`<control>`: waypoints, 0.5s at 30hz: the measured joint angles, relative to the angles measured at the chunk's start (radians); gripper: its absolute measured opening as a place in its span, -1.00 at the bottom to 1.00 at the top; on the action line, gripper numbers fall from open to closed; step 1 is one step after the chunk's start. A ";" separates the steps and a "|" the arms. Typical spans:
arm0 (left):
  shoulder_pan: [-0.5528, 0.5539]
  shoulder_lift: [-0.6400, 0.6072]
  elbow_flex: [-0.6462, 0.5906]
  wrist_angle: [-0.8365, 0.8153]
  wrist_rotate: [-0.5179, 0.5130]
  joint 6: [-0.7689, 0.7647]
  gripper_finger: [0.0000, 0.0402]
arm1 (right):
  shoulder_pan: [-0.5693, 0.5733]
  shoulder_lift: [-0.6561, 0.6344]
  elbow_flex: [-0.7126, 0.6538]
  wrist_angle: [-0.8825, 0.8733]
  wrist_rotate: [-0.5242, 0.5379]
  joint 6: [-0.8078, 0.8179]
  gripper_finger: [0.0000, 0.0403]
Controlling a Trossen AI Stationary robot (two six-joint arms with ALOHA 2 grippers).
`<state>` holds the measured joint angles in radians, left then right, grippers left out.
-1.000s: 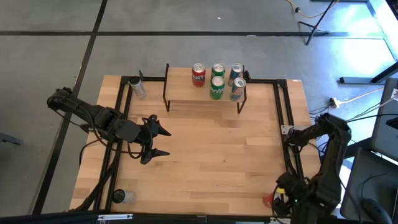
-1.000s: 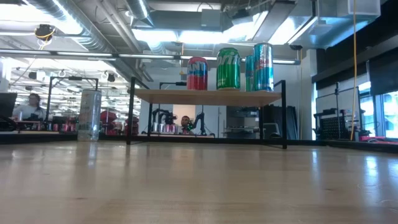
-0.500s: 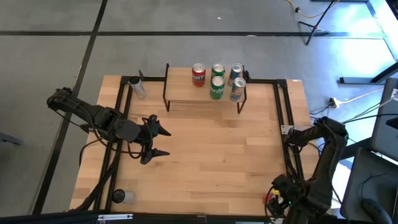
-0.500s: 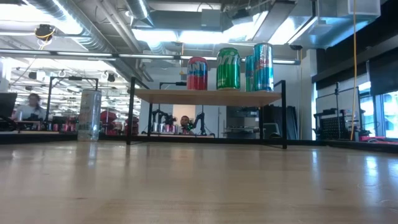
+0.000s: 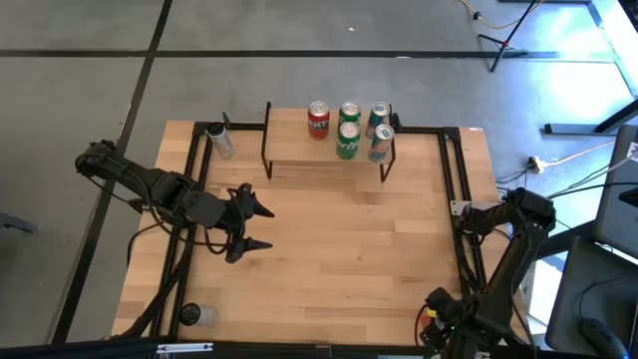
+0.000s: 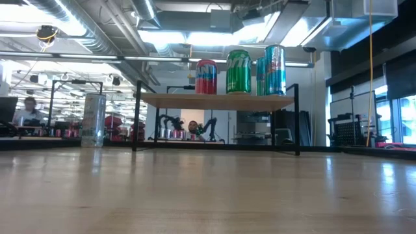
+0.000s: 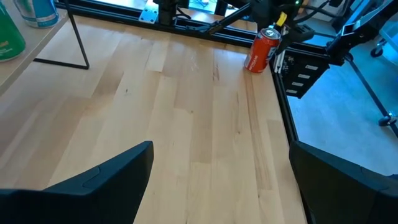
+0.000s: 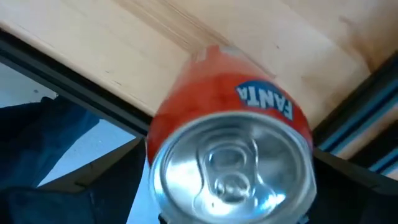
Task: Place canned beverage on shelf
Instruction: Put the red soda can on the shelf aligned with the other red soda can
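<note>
An orange canned beverage (image 8: 230,143) stands upright at the table's near right corner (image 7: 262,48). My right gripper (image 5: 442,315) hangs over it, pointing down and open. One of its dark fingers (image 8: 74,186) stands on either side of the can's top, and I see no touch. The shelf (image 5: 329,152), a wood plank on thin black legs, stands at the far edge and carries several cans (image 6: 238,71). My left gripper (image 5: 251,228) waits open above the table's left middle, with nothing between its fingers (image 7: 99,180).
A silver can (image 5: 220,141) stands on the table left of the shelf, and another can (image 5: 191,315) stands by the near left corner. Black rails (image 5: 461,199) run along the table's sides. Bare wood (image 5: 339,239) lies between the arms.
My right gripper has come down toward the orange can at the near right corner, still pointing down and still open. The can has kept its place.
</note>
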<state>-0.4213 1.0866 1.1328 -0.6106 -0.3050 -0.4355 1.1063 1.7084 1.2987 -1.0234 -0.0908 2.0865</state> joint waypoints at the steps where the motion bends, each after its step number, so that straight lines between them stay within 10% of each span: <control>1: 0.000 0.000 0.000 0.000 0.000 0.000 0.81 | -0.005 0.000 -0.007 0.006 0.002 -0.009 0.79; 8: 0.000 0.000 0.000 0.001 0.010 -0.008 0.81 | -0.058 0.000 -0.006 0.022 0.009 -0.133 0.34; 15: -0.005 0.000 0.000 0.001 0.036 -0.098 0.81 | -0.227 0.001 0.067 0.029 0.148 -0.417 0.33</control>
<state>-0.4260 1.0866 1.1328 -0.6099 -0.2695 -0.5333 0.8792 1.7092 1.3660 -0.9947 0.0572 1.6694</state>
